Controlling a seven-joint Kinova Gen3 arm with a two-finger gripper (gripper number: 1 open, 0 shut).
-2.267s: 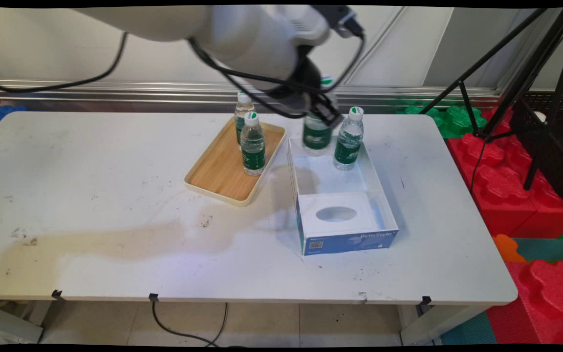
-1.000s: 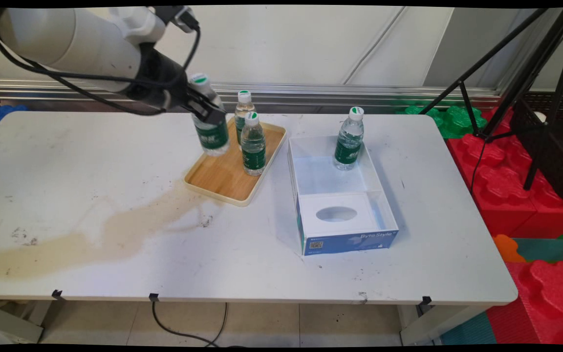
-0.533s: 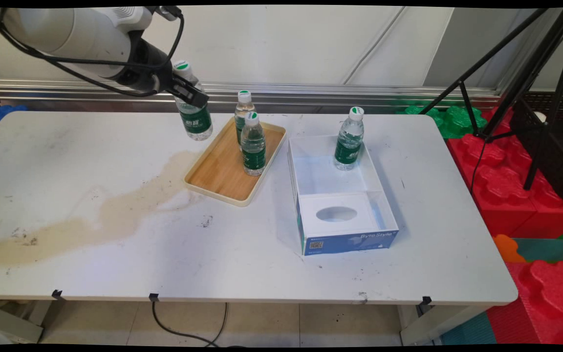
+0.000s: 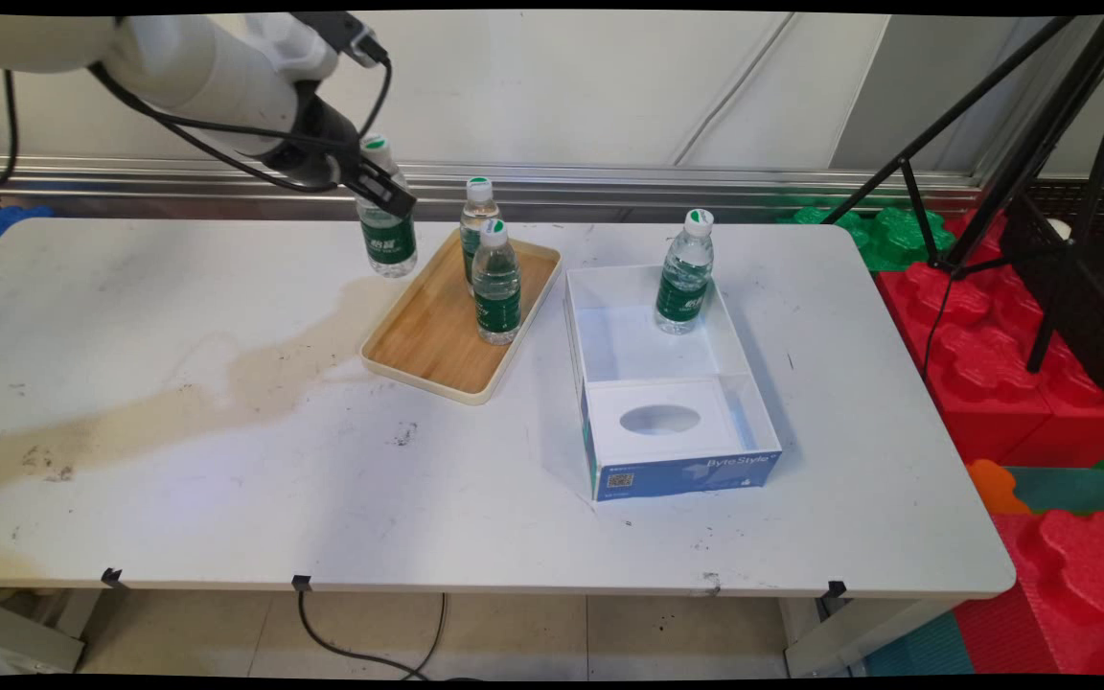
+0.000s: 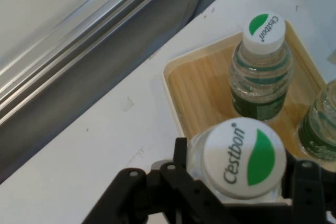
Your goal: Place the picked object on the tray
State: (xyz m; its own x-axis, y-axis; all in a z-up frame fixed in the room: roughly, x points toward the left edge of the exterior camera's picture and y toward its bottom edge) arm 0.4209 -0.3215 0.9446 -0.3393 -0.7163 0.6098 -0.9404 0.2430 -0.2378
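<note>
- Main view: my gripper [image 4: 381, 192] sits in the upper left of the frame, clamped on the neck of a water bottle [image 4: 387, 230] with a green label and a white-and-green cap.
- That held bottle hangs upright just left of the wooden tray's [image 4: 418, 337] far corner, over the white table [image 4: 226, 460]; I cannot tell whether its base touches the tabletop.
- Half a second ago the bottle was a little higher and further left, and tilted; now it is lower, straighter, and nearer the tray. A second ago it was over the tray's left edge, and before that above the open box.
- Two more bottles stand on the tray: the front tray bottle [image 4: 495, 284] and the back tray bottle [image 4: 477, 220], close together and unmoved.
- A fourth bottle [image 4: 685, 274] stands in the far end of the open white box [image 4: 677, 470] right of the tray, also unmoved.
- Hand view: the held bottle's cap [image 5: 244, 157] fills the lower middle between my fingers [image 5: 307, 182]; the back tray bottle [image 5: 261, 72] stands beyond it on the tray [image 5: 197, 85].
</note>
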